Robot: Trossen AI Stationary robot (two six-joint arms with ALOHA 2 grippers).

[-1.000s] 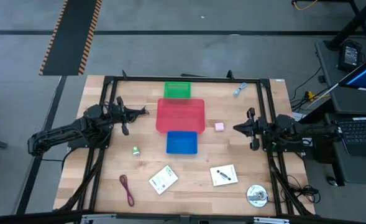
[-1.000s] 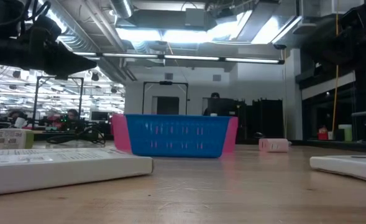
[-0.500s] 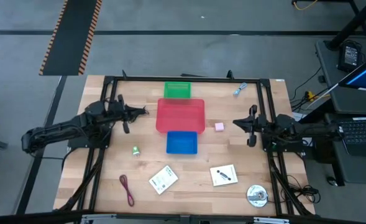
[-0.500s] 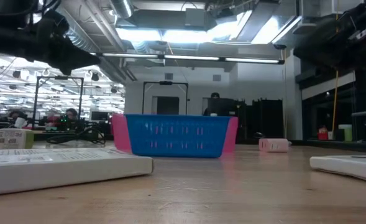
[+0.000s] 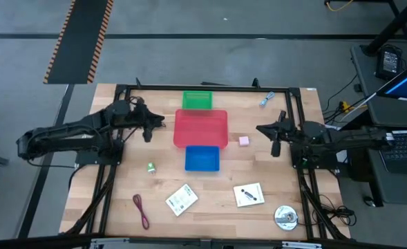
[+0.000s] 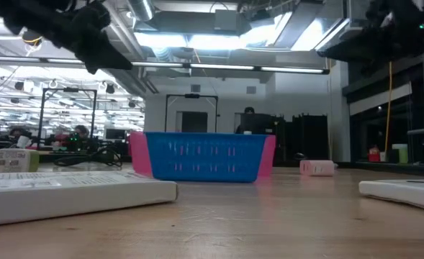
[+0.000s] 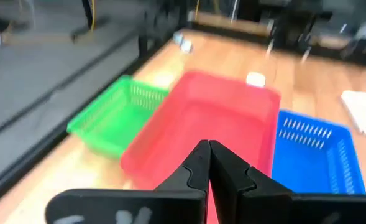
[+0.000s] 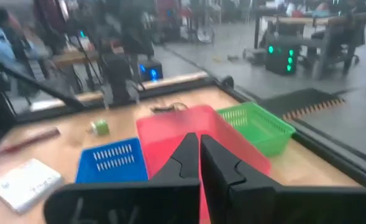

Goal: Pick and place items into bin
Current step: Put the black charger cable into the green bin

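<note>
Red bin (image 5: 200,128) stands mid-table with a green bin (image 5: 197,100) behind it and a blue bin (image 5: 202,158) in front. On the wood lie a pink cube (image 5: 244,140), a tiny green piece (image 5: 150,167), two white cards (image 5: 182,199) (image 5: 249,195), a dark red cord loop (image 5: 142,211) and a blue-grey piece (image 5: 266,99). My left gripper (image 7: 209,149) hovers shut in the air left of the red bin. My right gripper (image 8: 199,140) hovers shut to its right, near the pink cube. Neither holds anything.
A black frame (image 5: 210,88) runs around the table's far edge and sides. A round silver disc (image 5: 285,218) lies at the near right corner. Bare wood shows between the blue bin and the cards. In the low view, people sit far off in the room behind.
Both arms have risen from their low rest poses, climbing toward the top of the low view. My left gripper has lifted and tipped downward toward the red bin. My right gripper has lifted and edged toward the far edge. Both stayed shut.
</note>
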